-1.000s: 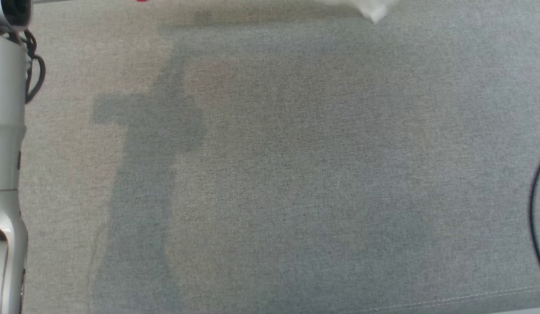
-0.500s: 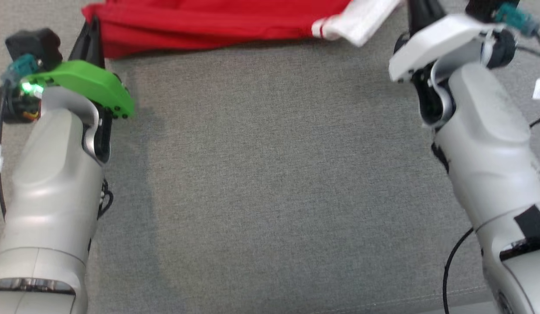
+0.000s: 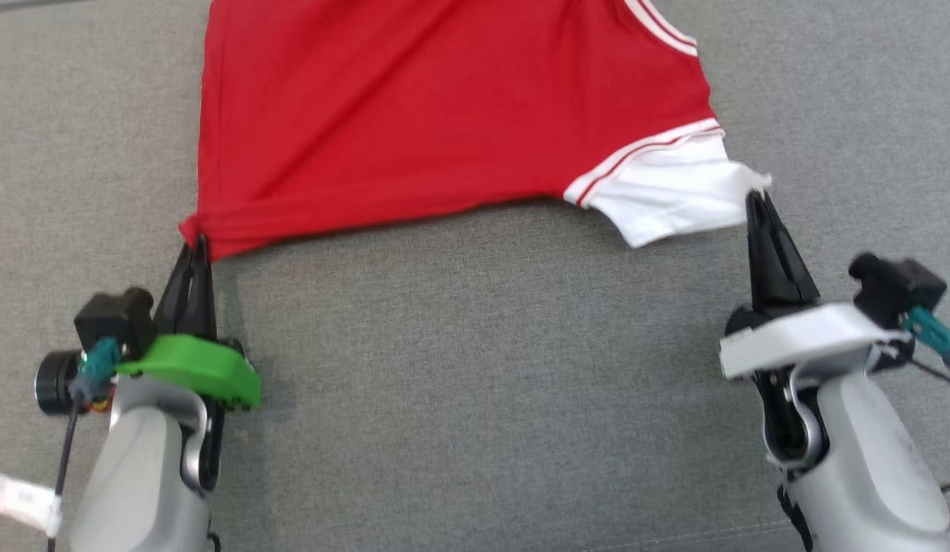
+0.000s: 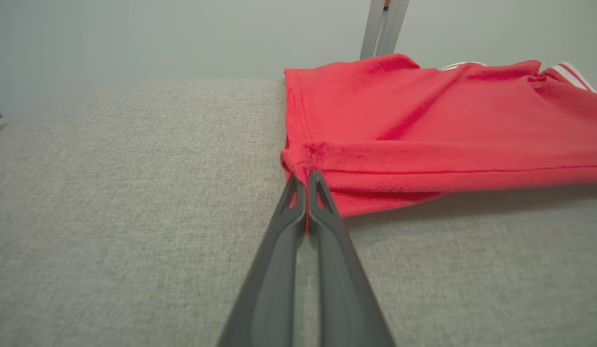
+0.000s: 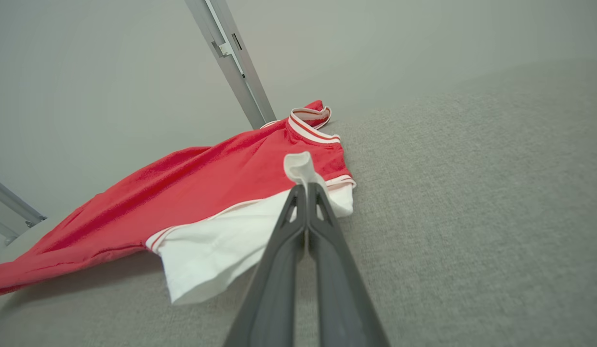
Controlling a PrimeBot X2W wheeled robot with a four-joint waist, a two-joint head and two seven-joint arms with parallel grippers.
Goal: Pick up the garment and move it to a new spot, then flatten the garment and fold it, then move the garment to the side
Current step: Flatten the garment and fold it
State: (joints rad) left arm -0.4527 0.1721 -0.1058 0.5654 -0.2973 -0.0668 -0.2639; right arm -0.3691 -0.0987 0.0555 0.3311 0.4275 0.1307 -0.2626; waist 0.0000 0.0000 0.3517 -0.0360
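Red garment point(image 3: 444, 115), hem point(image 3: 214, 230) clamped by left pincer point(image 3: 197, 241), sleeve point(image 3: 666, 195) by right pincer point(image 3: 753, 195): flattening seems underway; next, lower it taut.

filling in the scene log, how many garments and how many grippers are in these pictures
shirts: 1, a red shirt
grippers: 2, the left gripper and the right gripper, each shut on the shirt
total: 3

Near side free
We see bare table point(image 3: 482, 399) near us; the shirt point(image 3: 444, 115) blocks the far side.
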